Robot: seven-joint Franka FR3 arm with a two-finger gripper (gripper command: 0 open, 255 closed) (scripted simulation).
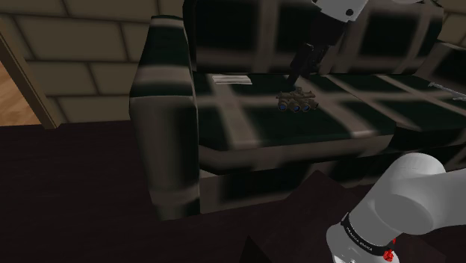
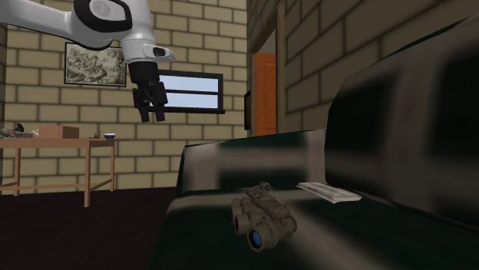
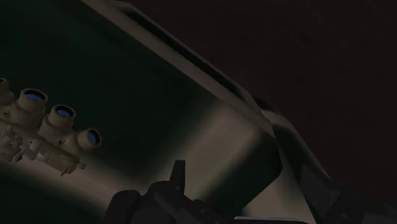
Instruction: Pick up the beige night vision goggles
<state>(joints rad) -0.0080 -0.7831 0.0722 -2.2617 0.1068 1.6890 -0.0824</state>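
The goggles (image 1: 296,100) lay on the sofa (image 1: 164,149) seat at the centre of the shoulder view, near a paper (image 1: 230,79). The gripper (image 2: 153,116) hung in the second exterior view's upper left, fingers apart, holding nothing.

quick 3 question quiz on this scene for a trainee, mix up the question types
1. True or false: the hand is gripping the goggles.
2. Pick one. The goggles lie on: A) the sofa seat; B) a wooden table; C) the floor.
3. Short answer: what colour are the goggles' lenses?

Key: 1 false, the hand hangs open in the air, clear of them. 2 A. 3 blue.
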